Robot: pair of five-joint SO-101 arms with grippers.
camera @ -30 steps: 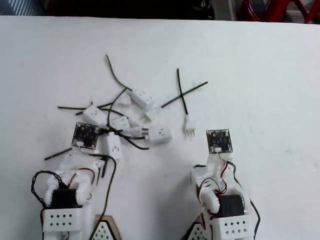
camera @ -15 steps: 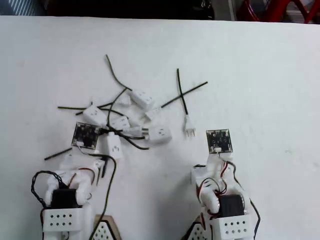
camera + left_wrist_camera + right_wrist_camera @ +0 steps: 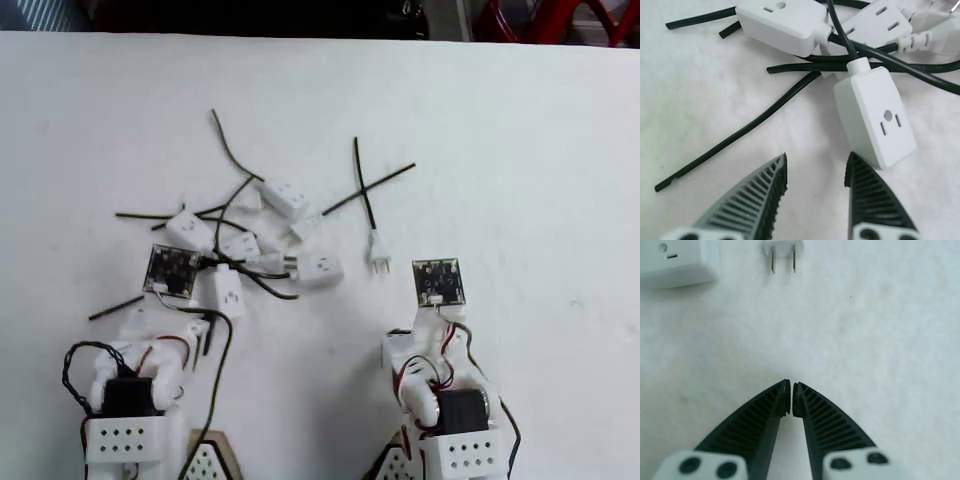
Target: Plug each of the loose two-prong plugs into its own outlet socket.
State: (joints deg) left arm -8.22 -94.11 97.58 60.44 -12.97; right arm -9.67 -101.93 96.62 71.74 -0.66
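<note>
Carefully: on the white table (image 3: 520,150), the tangle of white outlet sockets and black cords (image 3: 250,240) lies at 9 o'clock of the loose white two-prong plug (image 3: 379,258). Your left pincer (image 3: 816,160) gapes and your right pincer (image 3: 791,387) is pinched together; crossed cords could drag neighbouring sockets.

White table (image 3: 560,150); dark room behind; red frame (image 3: 545,20).

Plug (image 3: 783,247) body cut by picture edge; socket (image 3: 677,265) partly cropped.
</note>
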